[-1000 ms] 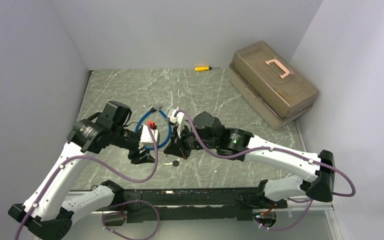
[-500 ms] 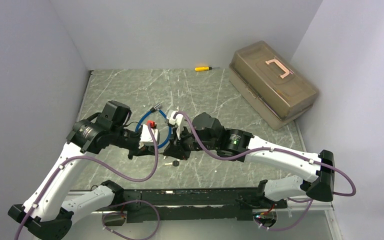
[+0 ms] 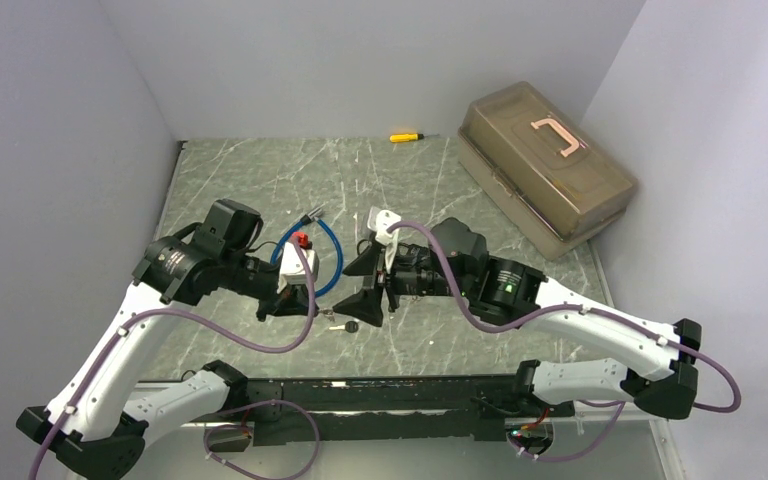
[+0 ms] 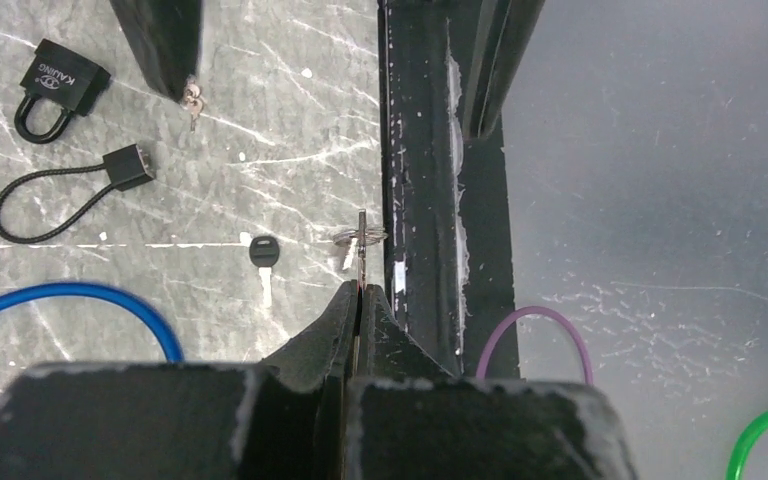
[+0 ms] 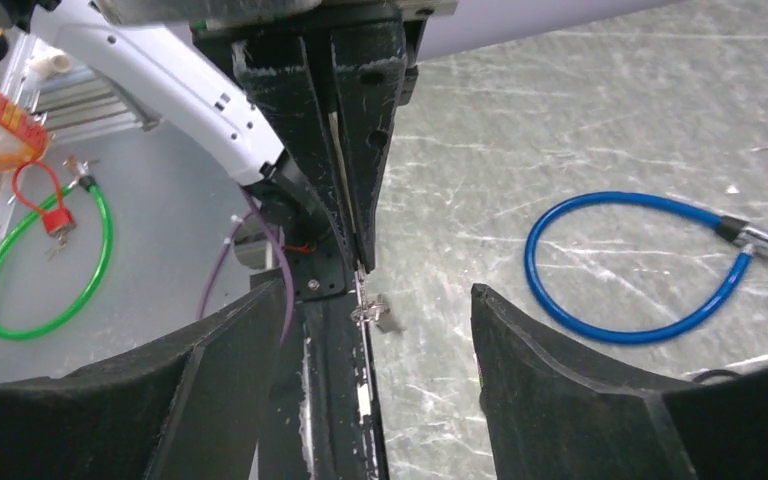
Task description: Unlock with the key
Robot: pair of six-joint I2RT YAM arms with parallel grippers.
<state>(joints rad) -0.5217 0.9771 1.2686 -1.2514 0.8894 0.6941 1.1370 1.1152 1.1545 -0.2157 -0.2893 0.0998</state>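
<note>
**Tabletop** (image 3: 260,180): one, grey-green veined marble. Walled at left, back and right, and closed at the near edge by one black rail (image 4: 420,150). Widest open stretch at far left and centre, between the hands and the back wall. Tighter at far right.

**Arms:** two, white, elbows out, meeting over the near centre of the tabletop.
- Left hand (image 4: 360,300): pressed together, pinching the key.
- Right hand (image 5: 380,300): spread wide, facing the left hand, apart from the key.

**Toolbox** (image 3: 548,165): one, translucent brown with a pink handle, lid down. Set askew in the far right corner, against the right wall.

**Cable locks:** three.
- Blue cable lock (image 5: 533,255): looped flat on the tabletop just beyond the hands, with a chrome end.
- Green cable lock (image 5: 50,250): off the tabletop, on the grey surface past the rail, carrying one red padlock (image 5: 57,226).
- Black cable lock (image 4: 128,165): short, lying on the tabletop.

**Black padlock** (image 4: 65,75): one, lying flat near the black cable lock, apart from it.

**Screwdriver** (image 3: 406,137): one, yellow-handled, by the back wall, close to the toolbox's left side.

**Keys:**
- Key (image 4: 361,265): one, held off the tabletop at the left fingertips, between the two hands. Ring (image 4: 360,238) at its free end.
- Black-headed key (image 4: 264,255): one, flat on the tabletop just beside.
- Small bunch (image 4: 192,97): on the tabletop, below the right hand; count not clear.
</note>
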